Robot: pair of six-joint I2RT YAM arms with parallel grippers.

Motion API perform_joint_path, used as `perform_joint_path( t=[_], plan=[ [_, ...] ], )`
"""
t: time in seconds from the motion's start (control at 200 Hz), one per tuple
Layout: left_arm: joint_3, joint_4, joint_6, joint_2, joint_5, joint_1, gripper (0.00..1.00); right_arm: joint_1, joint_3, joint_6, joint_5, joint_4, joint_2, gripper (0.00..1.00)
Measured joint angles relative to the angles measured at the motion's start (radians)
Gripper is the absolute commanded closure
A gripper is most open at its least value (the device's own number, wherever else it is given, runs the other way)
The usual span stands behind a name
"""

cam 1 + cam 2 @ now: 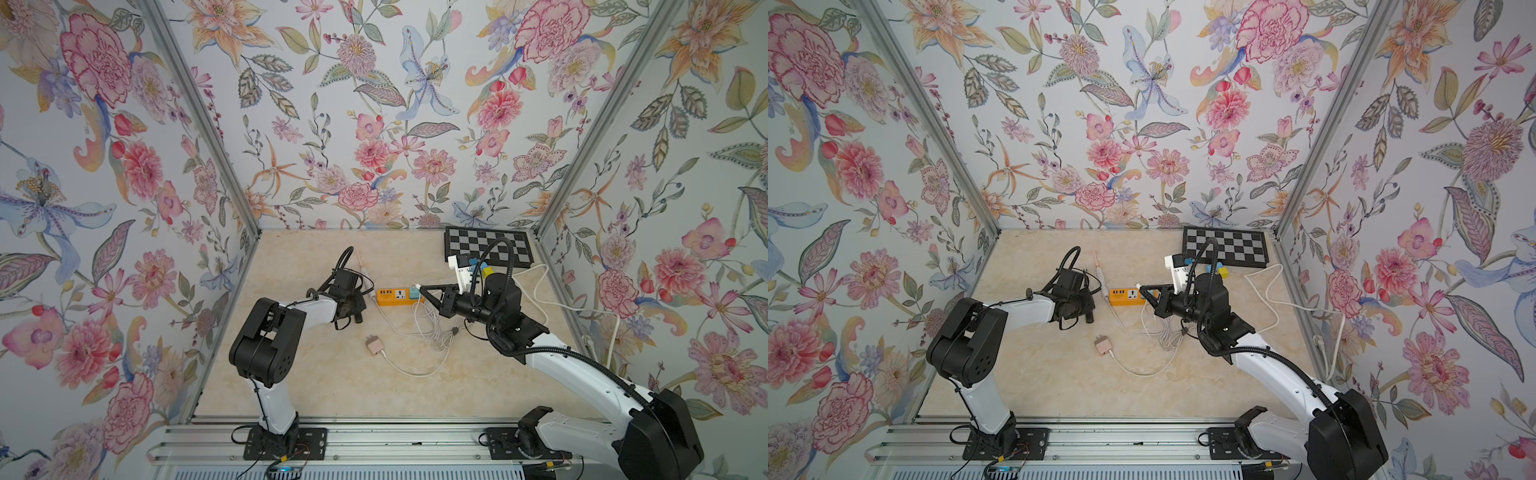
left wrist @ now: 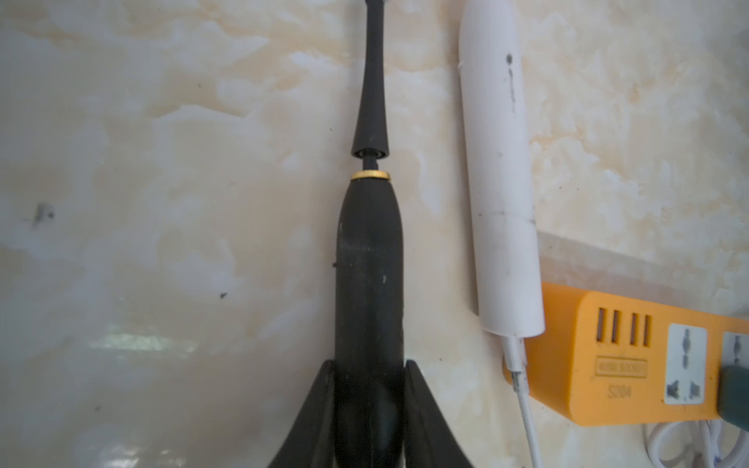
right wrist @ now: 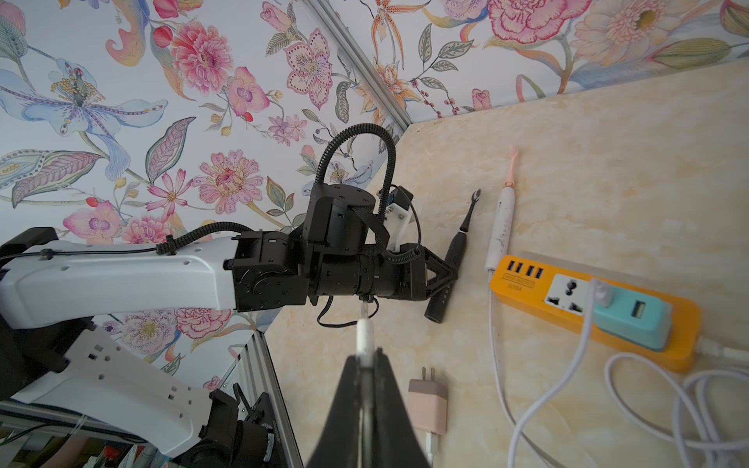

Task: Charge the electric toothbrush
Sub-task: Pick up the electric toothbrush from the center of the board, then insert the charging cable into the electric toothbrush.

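Observation:
A black electric toothbrush (image 2: 369, 263) with a gold ring lies parallel to a white toothbrush (image 2: 498, 182) with a pink head, just left of the orange power strip (image 2: 608, 364). My left gripper (image 2: 369, 364) is shut on the black handle, a finger pressed to each side; the right wrist view shows this grip (image 3: 448, 271) on the handle's lower half (image 3: 456, 247). A white cable is plugged into the white toothbrush's base. My right gripper (image 3: 367, 352) is shut on a white cable connector (image 3: 364, 334), whose metal tip points toward the left arm, and hovers above the strip (image 1: 392, 297).
A teal adapter (image 3: 632, 320) sits plugged into the strip. A pink wall charger (image 1: 372, 345) with its cable lies nearer the front. Loose white cables (image 1: 432, 328) are bunched under the right arm. A checkerboard (image 1: 488, 245) lies at the back right corner.

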Motion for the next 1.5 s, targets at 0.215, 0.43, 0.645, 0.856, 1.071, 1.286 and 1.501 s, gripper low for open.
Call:
perform_joint_path(
  t=[0.215, 0.43, 0.645, 0.856, 1.071, 1.286, 1.501],
  plan=[
    [-0.043, 0.059, -0.040, -0.023, 0.057, 0.000, 1.00, 0.000, 0.001, 0.006, 0.004, -0.014, 0.000, 0.99],
    [-0.227, 0.268, -0.218, -0.218, 0.164, 0.000, 1.00, 0.023, -0.002, 0.096, 0.060, 0.075, 0.001, 0.99],
    [-0.272, 0.560, -0.405, -0.464, 0.159, -0.009, 1.00, 0.135, -0.004, 0.168, 0.130, 0.227, 0.072, 0.99],
    [-0.268, 0.708, -0.538, -0.489, 0.136, -0.031, 1.00, 0.193, 0.028, 0.201, 0.145, 0.331, 0.212, 0.99],
    [-0.263, 0.731, -0.598, -0.489, 0.109, -0.034, 1.00, 0.207, 0.044, 0.220, 0.144, 0.452, 0.296, 0.99],
    [-0.263, 0.745, -0.629, -0.489, 0.100, -0.040, 1.00, 0.207, 0.077, 0.222, 0.145, 0.498, 0.353, 0.99],
    [-0.263, 0.770, -0.654, -0.489, 0.099, -0.048, 1.00, 0.207, 0.108, 0.222, 0.144, 0.523, 0.390, 0.99]
  ],
)
